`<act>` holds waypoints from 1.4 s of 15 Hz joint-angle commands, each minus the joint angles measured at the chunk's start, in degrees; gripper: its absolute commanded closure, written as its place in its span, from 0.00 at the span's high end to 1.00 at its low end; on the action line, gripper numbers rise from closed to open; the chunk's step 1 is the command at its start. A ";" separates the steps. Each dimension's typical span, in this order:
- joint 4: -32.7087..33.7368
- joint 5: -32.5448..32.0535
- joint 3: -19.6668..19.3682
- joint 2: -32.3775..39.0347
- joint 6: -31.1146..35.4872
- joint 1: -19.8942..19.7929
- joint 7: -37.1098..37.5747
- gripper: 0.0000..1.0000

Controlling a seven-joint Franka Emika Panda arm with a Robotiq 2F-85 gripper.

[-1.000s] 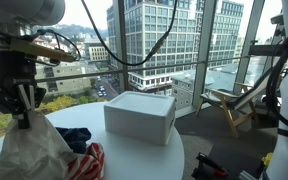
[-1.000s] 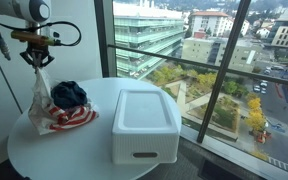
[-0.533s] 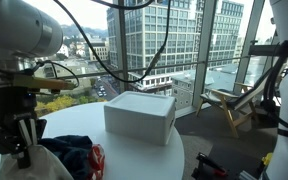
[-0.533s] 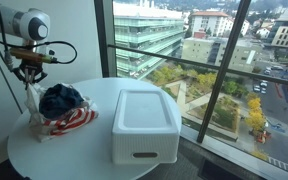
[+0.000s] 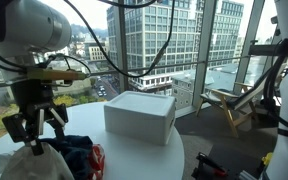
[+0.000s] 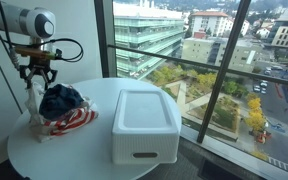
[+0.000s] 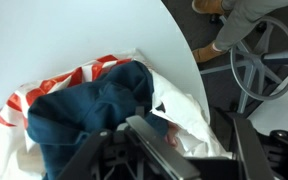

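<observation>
The tool (image 5: 36, 138) is held open just above the plastic bag (image 6: 72, 119), whose loose folds could be snagged by its jaws.

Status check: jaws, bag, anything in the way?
Gripper over the plastic bag, jaws open. Bag slumped on the round table, blue cloth on top. White lidded box stands apart, clear of it.
</observation>
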 commanded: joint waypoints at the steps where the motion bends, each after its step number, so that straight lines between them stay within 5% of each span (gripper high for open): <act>1: -2.00 -2.81 -2.50 -4.67 -1.11 -0.54 5.07 0.99; 8: -11.63 -16.00 -6.21 -5.27 4.00 -1.44 7.67 1.00; 12: -18.51 -29.70 -8.20 -3.10 15.11 -0.43 12.99 1.00; 16: -21.00 -42.45 -11.43 1.45 25.55 1.45 26.24 1.00; 21: -18.71 -42.20 -11.87 3.05 27.39 3.25 38.14 1.00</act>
